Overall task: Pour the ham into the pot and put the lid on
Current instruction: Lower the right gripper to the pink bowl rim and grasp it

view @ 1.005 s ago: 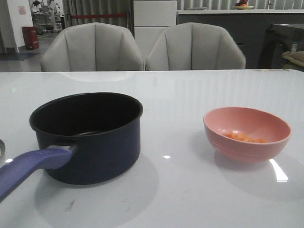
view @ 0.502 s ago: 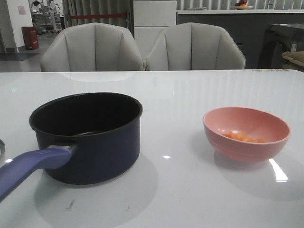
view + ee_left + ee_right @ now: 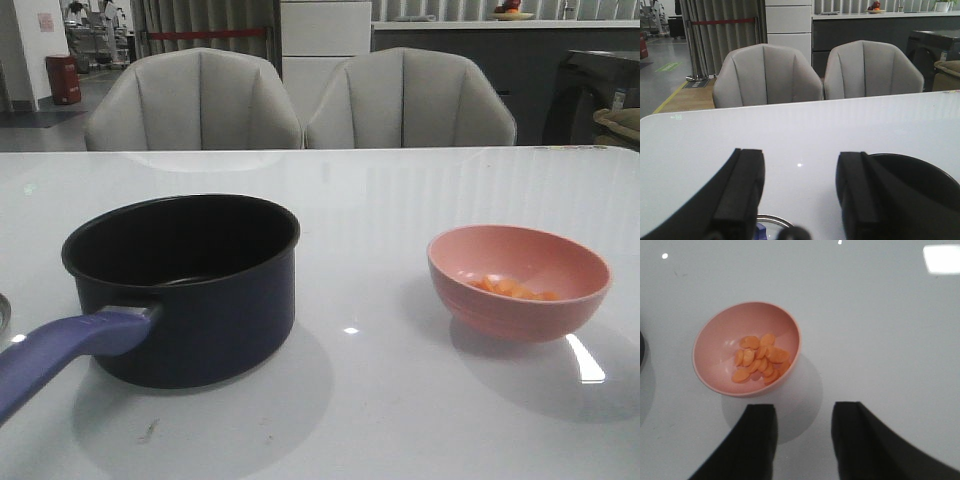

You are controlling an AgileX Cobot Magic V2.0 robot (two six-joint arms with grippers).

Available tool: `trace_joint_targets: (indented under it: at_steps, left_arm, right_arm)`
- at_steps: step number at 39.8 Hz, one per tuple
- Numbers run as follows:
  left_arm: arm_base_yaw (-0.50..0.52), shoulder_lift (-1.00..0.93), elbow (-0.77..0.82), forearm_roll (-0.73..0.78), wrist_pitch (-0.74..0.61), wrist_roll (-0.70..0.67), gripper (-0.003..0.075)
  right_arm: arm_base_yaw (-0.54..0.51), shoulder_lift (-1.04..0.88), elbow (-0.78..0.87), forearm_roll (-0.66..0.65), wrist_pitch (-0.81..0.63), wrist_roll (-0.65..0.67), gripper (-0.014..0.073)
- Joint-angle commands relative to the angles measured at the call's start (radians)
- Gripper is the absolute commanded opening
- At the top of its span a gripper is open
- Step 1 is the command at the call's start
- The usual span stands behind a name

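One pot (image 3: 190,285) and one pink bowl (image 3: 519,282) stood on one white table (image 3: 400,200), with two grey chairs (image 3: 195,100) behind it. The ham (image 3: 760,360) slices overlapped in the bowl; about a dozen could be counted.

I see the ham (image 3: 759,360) as thin orange slices, heaped in the bottom of the pink bowl (image 3: 715,335). The dark navy pot (image 3: 185,285) stands upright, uncovered, its purple handle (image 3: 65,355) toward me.
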Motion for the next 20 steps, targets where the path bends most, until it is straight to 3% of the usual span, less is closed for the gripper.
trace_joint_targets:
  at_steps: [1, 10, 20]
  left_arm:
    - [-0.007, 0.011, -0.025, -0.003, -0.083, -0.001, 0.0374]
    - [-0.007, 0.011, -0.025, -0.003, -0.081, -0.001, 0.0374]
    - [-0.007, 0.011, -0.025, -0.003, -0.081, -0.001, 0.0374]
  right_arm:
    - [-0.003, 0.126, -0.111, 0.047, 0.008, -0.003, 0.0468]
    - [-0.003, 0.432, -0.287, 0.052, 0.128, -0.005, 0.0470]
    - [-0.003, 0.684, -0.420, 0.052, 0.145, -0.007, 0.0470]
